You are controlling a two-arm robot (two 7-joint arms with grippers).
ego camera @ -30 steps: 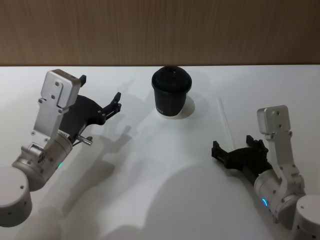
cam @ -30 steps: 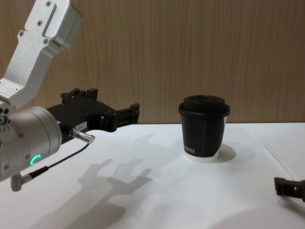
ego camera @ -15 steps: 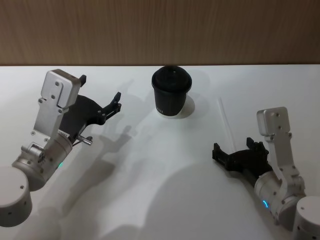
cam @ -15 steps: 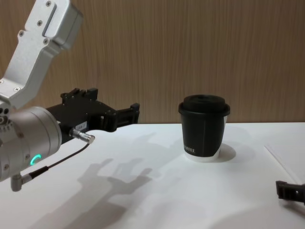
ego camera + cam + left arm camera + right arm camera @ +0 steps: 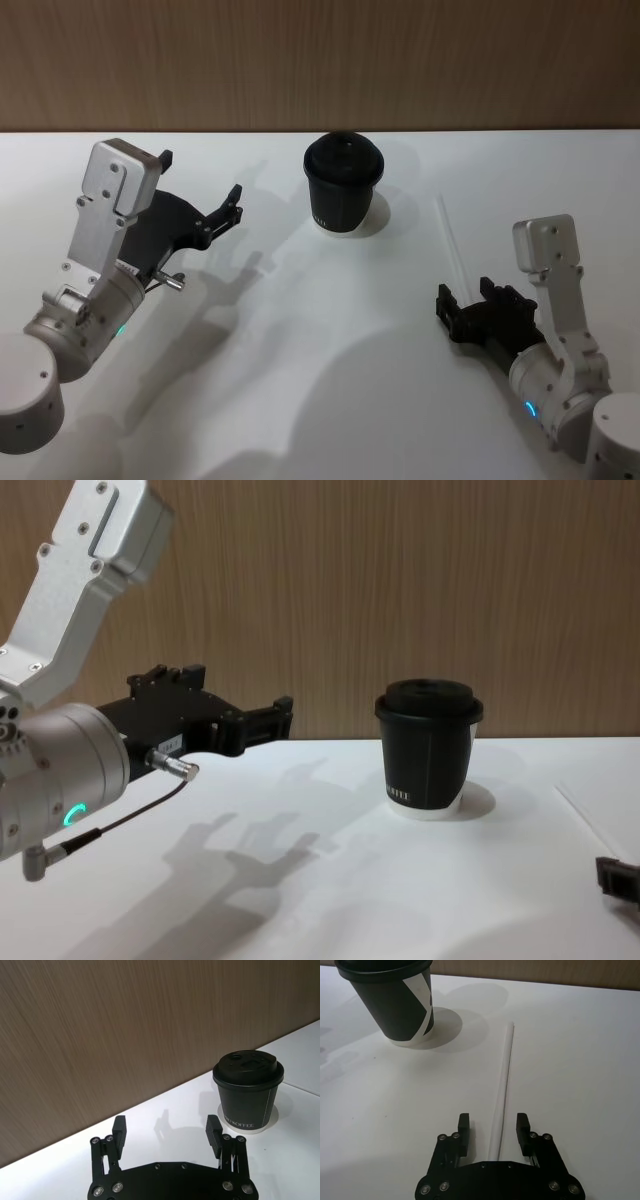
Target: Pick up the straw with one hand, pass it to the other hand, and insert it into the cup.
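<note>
Right gripper (image 5: 464, 300) has partly closed since a second ago: its fingers were spread wide, and now they are closer together. In the chest view it has drawn back toward the right edge. Left gripper (image 5: 166, 1127), cup (image 5: 342, 190) and straw are unchanged.

Progress: no step of the task is complete.
- Straw lies flat on the table, to the right of the cup and apart from it, running away from the robot.
- Not yet grasped. Pick-up, hand-over and insertion are all left.
- Cup stands upright near the back of the table with its domed lid on. Judgement: the straw must go in through the lid; I cannot make out the opening clearly.

Pose, right arm: low over the table at the straw's near end. In the right wrist view its fingers are partly closed, with the end of the straw lying in the gap between them, touching neither. Whether the fingertips touch the table I cannot tell. Judgement: this is the start of closing.

Pose, left arm: held above the table on the left, well apart from the cup, fingers spread wide and holding nothing, aimed roughly toward the cup. Idle.
</note>
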